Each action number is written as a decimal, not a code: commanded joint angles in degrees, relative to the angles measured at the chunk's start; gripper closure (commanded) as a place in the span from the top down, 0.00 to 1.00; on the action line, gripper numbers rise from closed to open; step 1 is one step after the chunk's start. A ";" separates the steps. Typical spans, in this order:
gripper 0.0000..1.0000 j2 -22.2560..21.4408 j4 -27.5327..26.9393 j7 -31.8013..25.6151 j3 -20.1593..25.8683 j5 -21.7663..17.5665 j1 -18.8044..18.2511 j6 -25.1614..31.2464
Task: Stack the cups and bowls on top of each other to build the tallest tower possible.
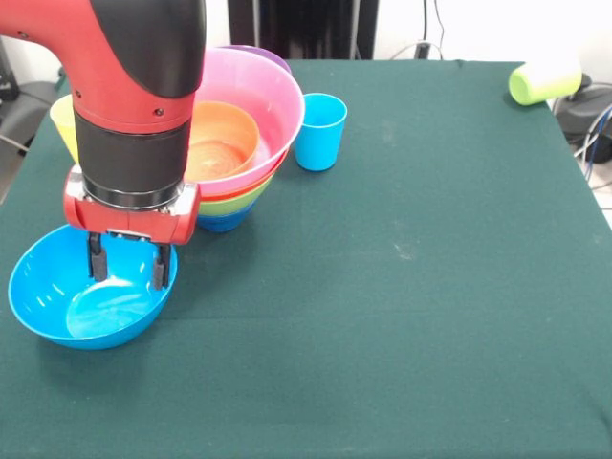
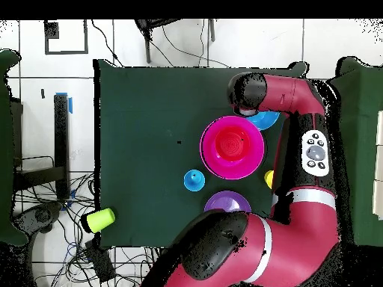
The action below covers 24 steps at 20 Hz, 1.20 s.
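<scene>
My gripper (image 1: 127, 267) is open, and its fingers hang down into the large light blue bowl (image 1: 84, 298) near the bowl's far rim, at the table's front left. In the overhead view the arm hides the gripper and only an edge of that bowl (image 2: 264, 119) shows. The tower (image 1: 234, 196) stands just right of the arm: a pink bowl (image 1: 263, 91) on top with the small orange bowl (image 1: 225, 142) inside it, and orange-red, lime green and blue bowls beneath. A light blue cup (image 1: 318, 130) stands upright beside it. A yellow cup (image 1: 61, 121) is partly hidden behind the arm.
A purple bowl (image 1: 264, 54) stands behind the tower and also shows in the overhead view (image 2: 227, 203). A lime green cup (image 1: 542, 82) lies on its side at the table's far right corner. Cables and floor lie beyond the table edges.
</scene>
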 commanded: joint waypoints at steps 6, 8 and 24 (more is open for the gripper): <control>1.00 0.48 -0.06 -3.35 2.31 1.14 2.40 6.62; 1.00 0.68 0.01 -3.13 2.36 1.13 2.43 6.20; 1.00 1.68 3.43 -0.14 2.19 0.64 2.54 0.03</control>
